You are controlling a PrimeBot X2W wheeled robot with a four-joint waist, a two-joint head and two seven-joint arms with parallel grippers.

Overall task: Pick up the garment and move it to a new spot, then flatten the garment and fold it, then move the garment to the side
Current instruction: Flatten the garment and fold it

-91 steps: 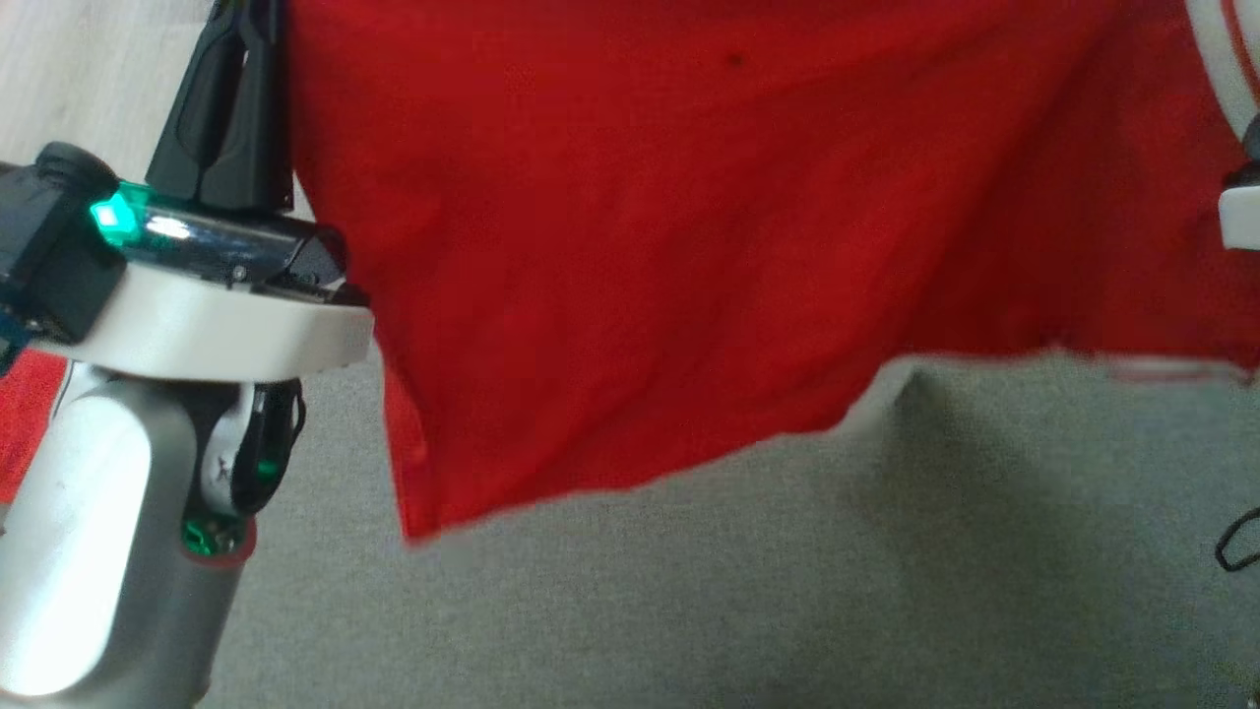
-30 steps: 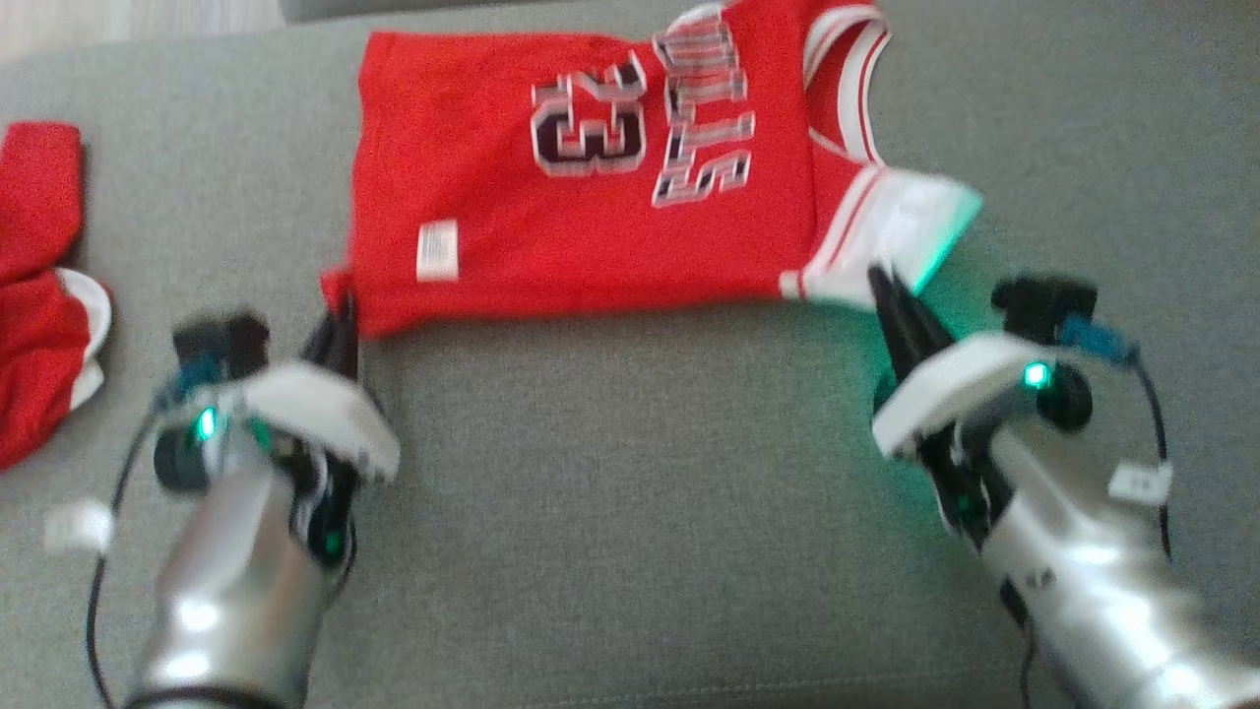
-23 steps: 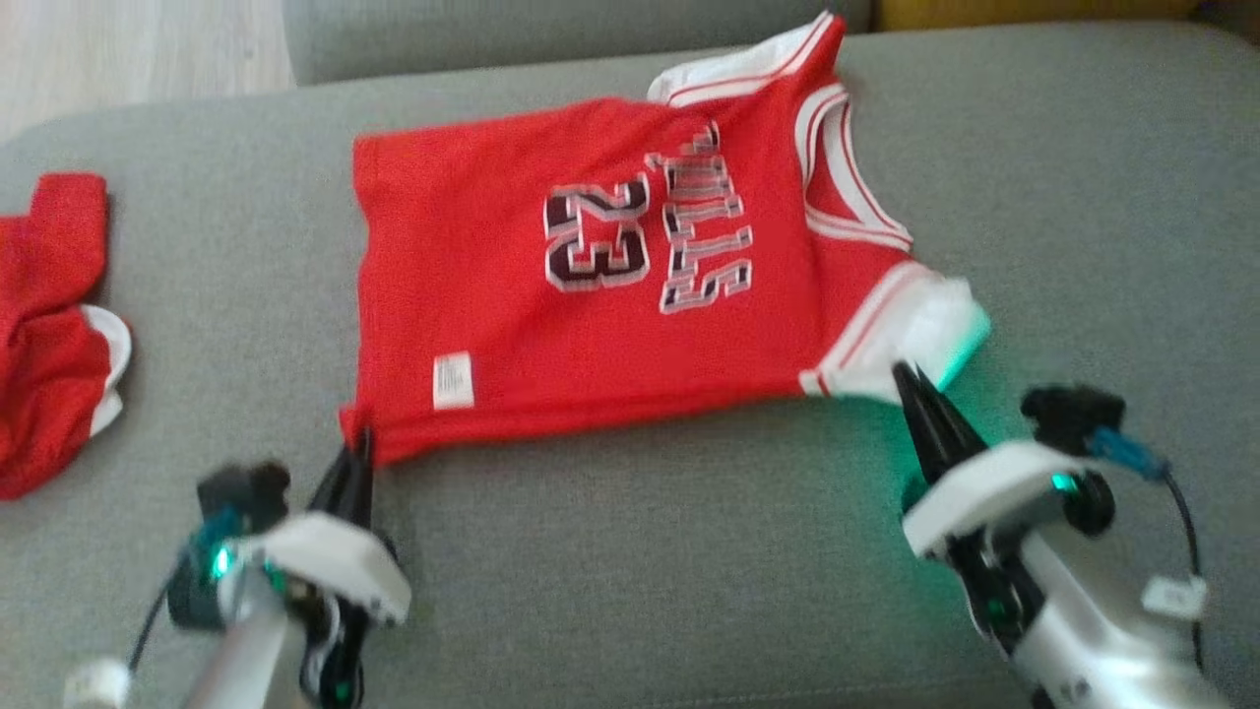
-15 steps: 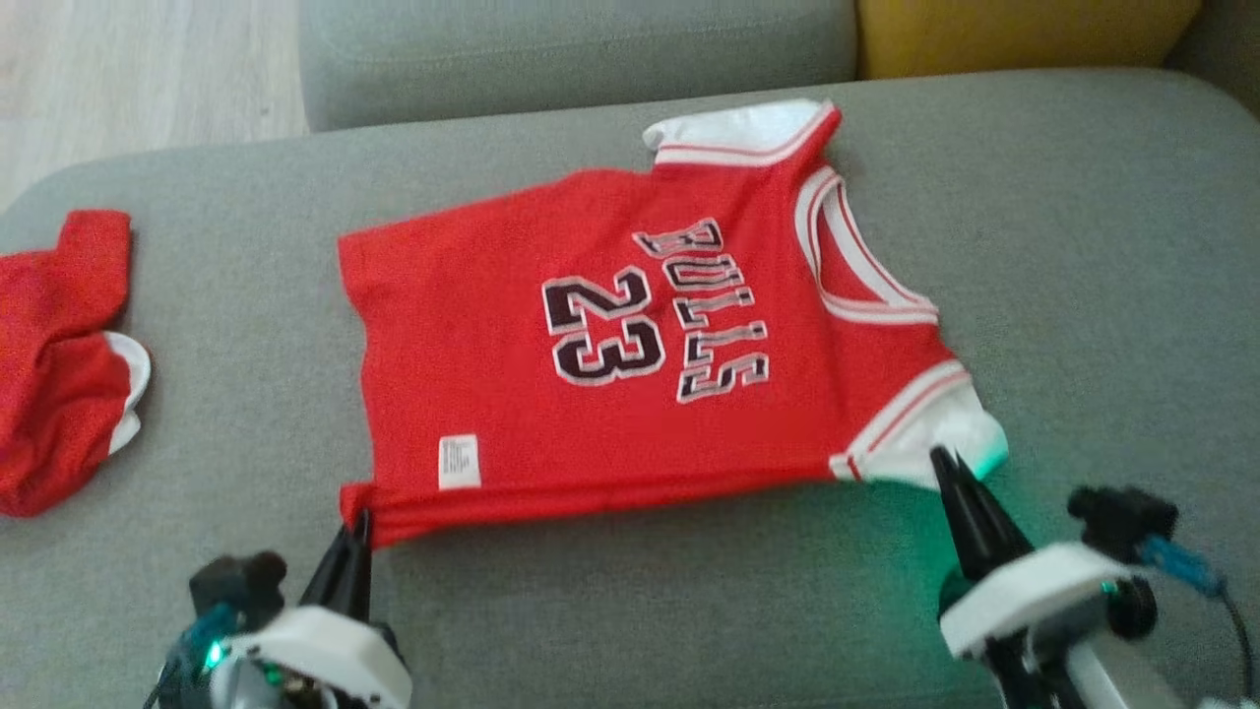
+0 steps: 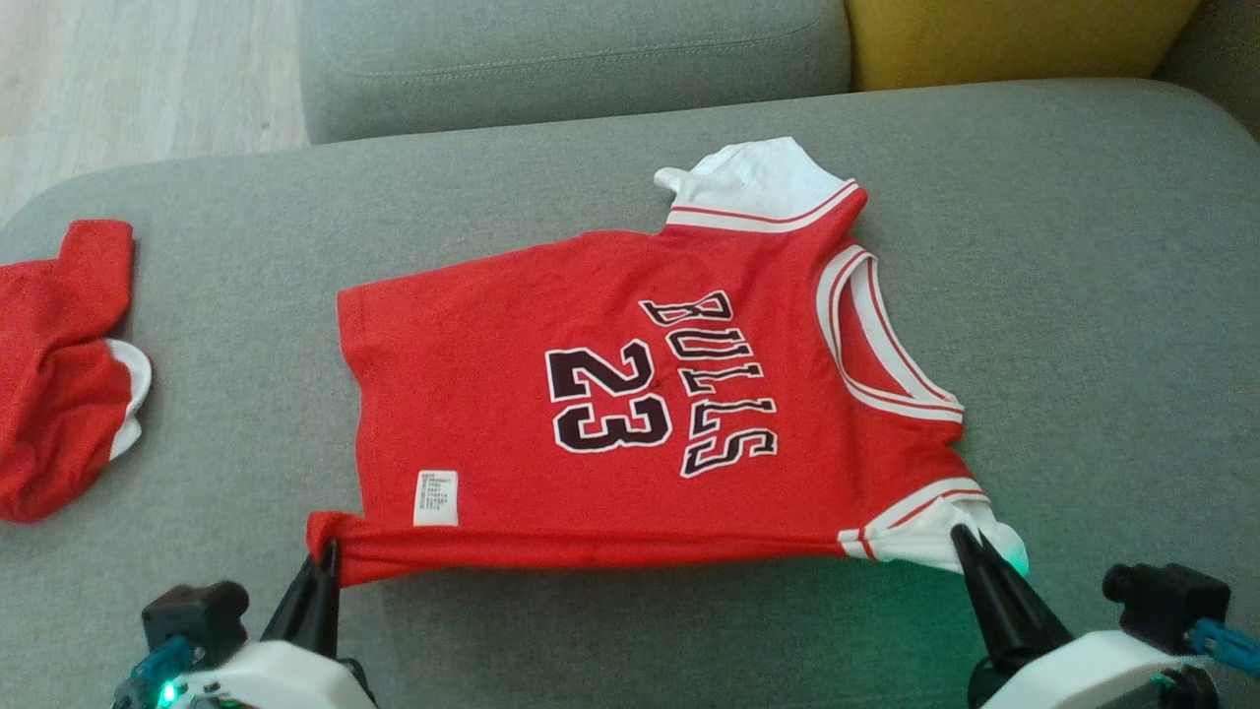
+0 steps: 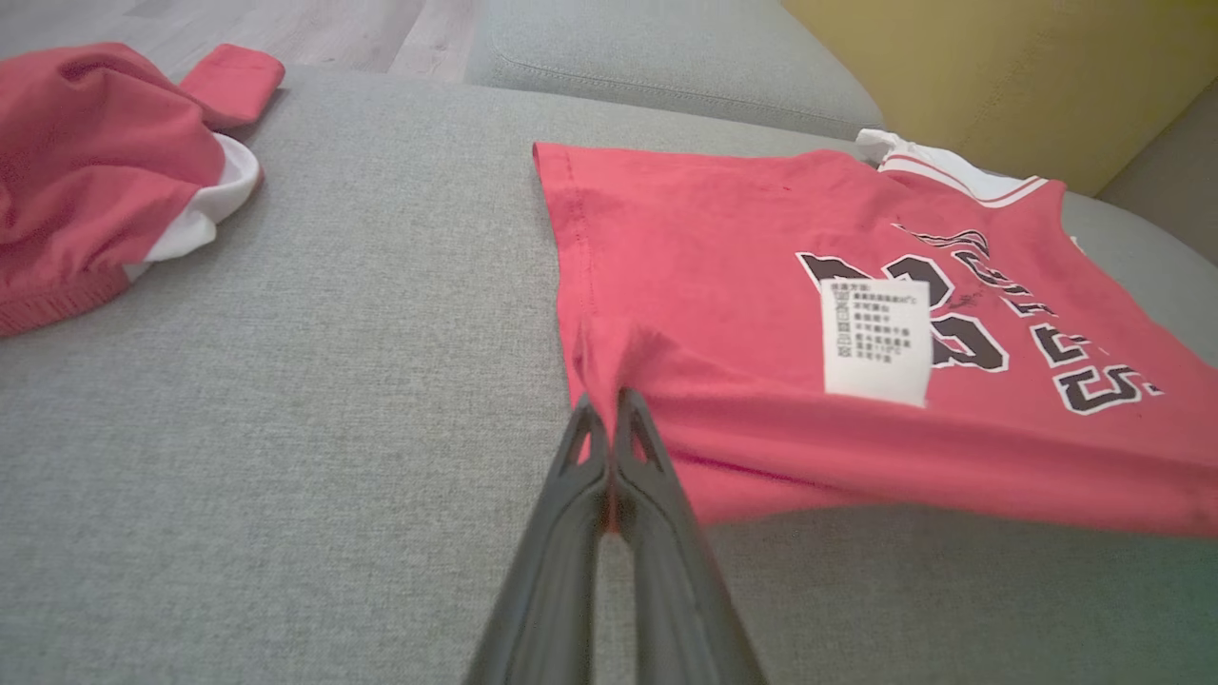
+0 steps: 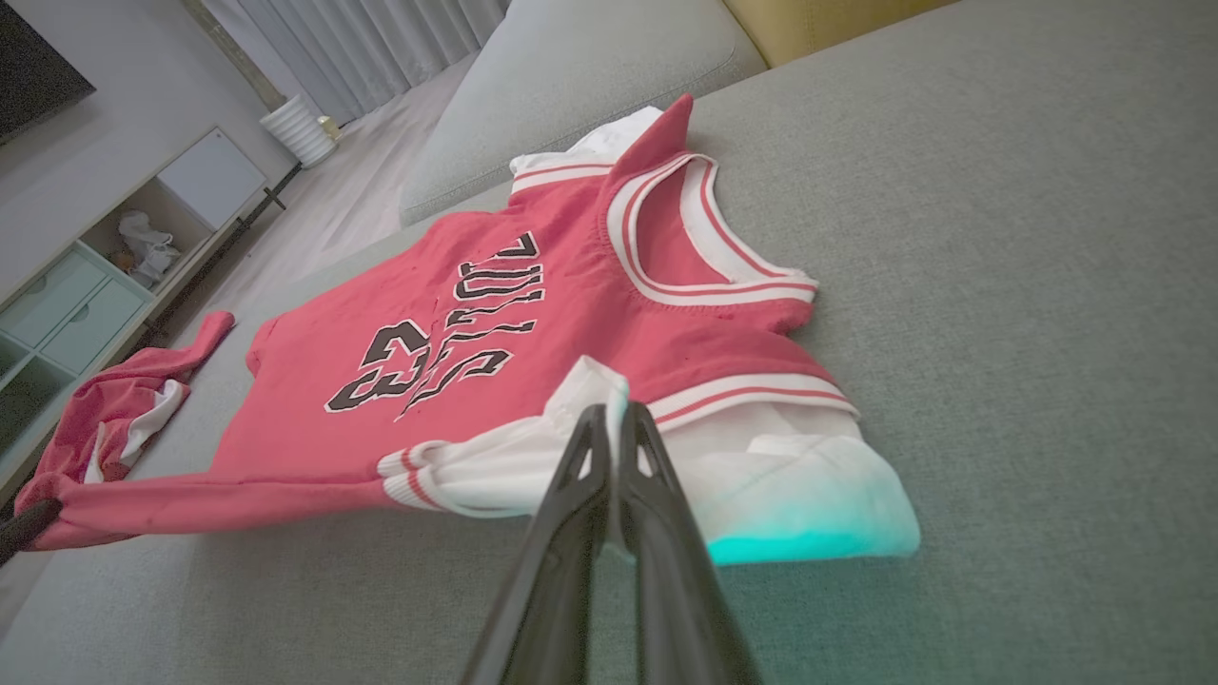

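The garment [image 5: 630,404] is a red jersey with white sleeves, printed "BULLS 23", lying spread on the grey sofa seat [image 5: 1083,246]. Its near edge is lifted and stretched between my two grippers. My left gripper [image 5: 328,556] is shut on the red hem corner [image 6: 604,400] at the lower left. My right gripper [image 5: 960,540] is shut on the white sleeve [image 7: 609,390] at the lower right. A white care label [image 6: 875,338] shows on the near hem. The far sleeve [image 5: 758,182] rests flat on the seat.
A second red garment [image 5: 59,374] lies crumpled at the seat's left edge. Behind are a grey back cushion [image 5: 571,49] and a yellow cushion [image 5: 1014,34]. Wooden floor [image 5: 128,69] shows at the far left. A cabinet [image 7: 114,257] stands across the room.
The head camera has tilted so the whole picture has shifted down. Three seconds ago the garment hung in the air; now it lies on the seat, both grippers still shut on its near corners.
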